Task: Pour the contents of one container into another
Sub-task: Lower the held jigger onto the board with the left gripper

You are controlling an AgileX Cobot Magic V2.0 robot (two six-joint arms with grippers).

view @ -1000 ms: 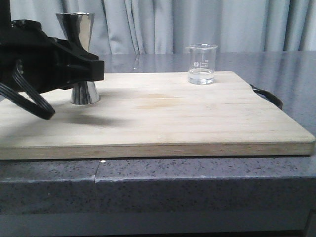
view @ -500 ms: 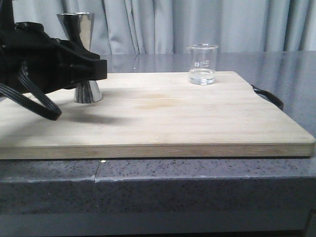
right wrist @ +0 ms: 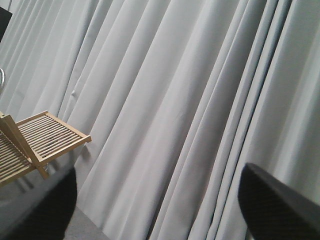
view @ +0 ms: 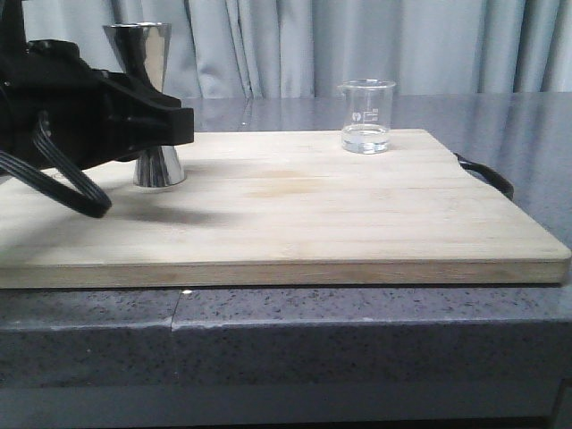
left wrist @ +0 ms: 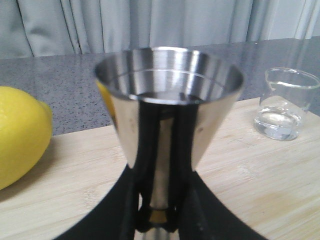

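The tall steel jigger (view: 159, 166) stands upright at the left of the wooden cutting board (view: 313, 214). I cannot tell whether its base touches the board. My left gripper (view: 175, 125) is shut on its narrow waist. The left wrist view shows the jigger (left wrist: 170, 100) close up, with the left gripper (left wrist: 159, 212) closed on both sides of the gold band. The small glass beaker (view: 366, 116) stands at the board's far right with a little clear liquid in it, also visible as the beaker (left wrist: 285, 105). My right gripper (right wrist: 160, 210) is open, raised and facing the curtain.
A yellow lemon (left wrist: 20, 135) lies on the board just beyond the jigger. A black handle (view: 487, 174) sticks out at the board's right edge. The board rests on a grey stone counter (view: 268, 331). A slatted wooden rack (right wrist: 35, 140) shows in the right wrist view.
The left arm and the jigger have shifted slightly right together between one second and half a second ago. Since then nothing has moved. The beaker has stayed put.
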